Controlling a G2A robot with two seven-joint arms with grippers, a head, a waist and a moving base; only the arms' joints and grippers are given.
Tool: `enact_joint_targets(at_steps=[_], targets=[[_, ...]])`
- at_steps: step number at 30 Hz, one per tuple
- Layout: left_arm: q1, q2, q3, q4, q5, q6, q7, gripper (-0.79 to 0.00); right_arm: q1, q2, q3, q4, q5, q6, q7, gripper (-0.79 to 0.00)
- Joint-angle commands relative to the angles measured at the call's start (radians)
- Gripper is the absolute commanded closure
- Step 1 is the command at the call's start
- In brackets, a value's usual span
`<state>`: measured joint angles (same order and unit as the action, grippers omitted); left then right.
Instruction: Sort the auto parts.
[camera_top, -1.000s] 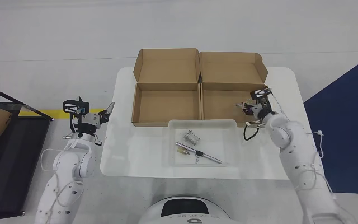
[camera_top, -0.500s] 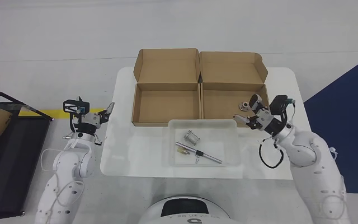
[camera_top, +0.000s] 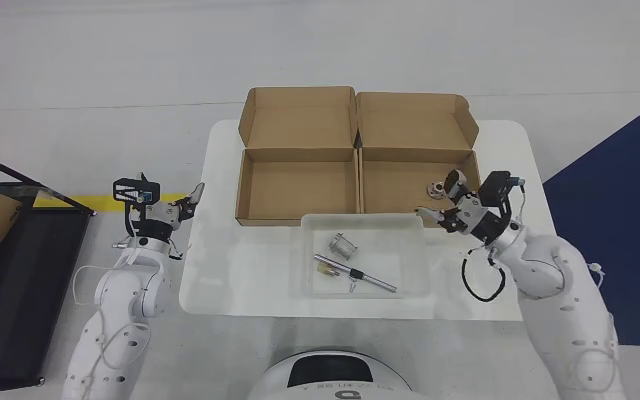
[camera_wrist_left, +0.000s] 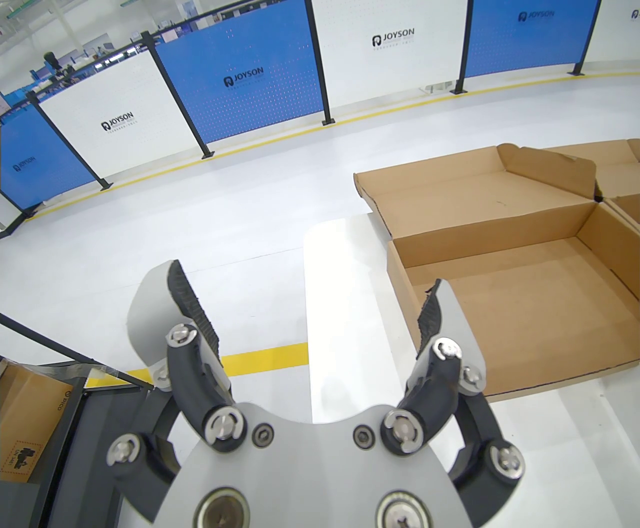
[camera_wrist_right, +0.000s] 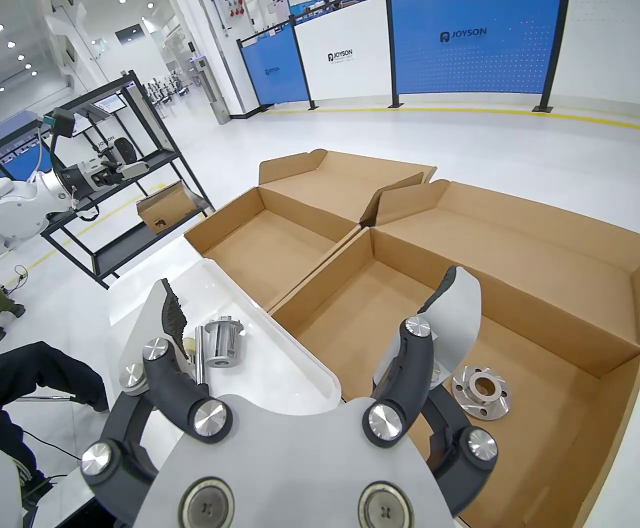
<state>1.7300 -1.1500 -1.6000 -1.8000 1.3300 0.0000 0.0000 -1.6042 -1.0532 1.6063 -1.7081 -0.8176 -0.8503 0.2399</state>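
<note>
Since the flange (camera_wrist_right: 481, 390) sits in the right box (camera_top: 395, 185), the parts left are likely those in the tray (camera_top: 360, 219): a bright metal shaft (camera_top: 355, 275), long axis diagonal, and a stubby hub (camera_top: 343, 245). The right end effector (camera_wrist_right: 310, 290) is open, empty, just right of them, farther out. The left end effector (camera_wrist_left: 305, 285) is open, off the counter (camera_top: 250, 270) edge.

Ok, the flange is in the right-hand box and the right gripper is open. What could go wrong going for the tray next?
1. The right gripper sits over the near wall of the right box, beside the tray rim; a flat sweep could clip either.
2. The rod and cylindrical part lie close together, so the gripper may nudge one while taking the other.
3. The rod is long and round; gripped off-centre, it might tilt or roll.
</note>
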Motion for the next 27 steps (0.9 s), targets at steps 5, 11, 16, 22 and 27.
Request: enact_joint_targets(at_steps=[5,11,16,22,27], targets=[[0.000,0.000,0.000,0.000,0.000,0.000,0.000,-0.785,-0.013,0.000,-0.106,-0.110,-0.192,-0.071,0.039,-0.785],[0.000,0.000,0.000,0.000,0.000,0.000,0.000,-0.785,-0.004,-0.009,-0.240,-0.161,-0.384,0.013,0.071,-0.760],[0.000,0.000,0.000,0.000,0.000,0.000,0.000,-0.785,0.045,-0.026,-0.360,-0.133,-0.500,0.166,0.129,-0.770],[0.000,0.000,0.000,0.000,0.000,0.000,0.000,-0.785,0.090,-0.035,-0.422,-0.072,-0.508,0.203,0.147,-0.683],[0.000,0.000,0.000,0.000,0.000,0.000,0.000,-0.785,0.118,-0.040,-0.455,-0.041,-0.505,0.213,0.169,-0.542]])
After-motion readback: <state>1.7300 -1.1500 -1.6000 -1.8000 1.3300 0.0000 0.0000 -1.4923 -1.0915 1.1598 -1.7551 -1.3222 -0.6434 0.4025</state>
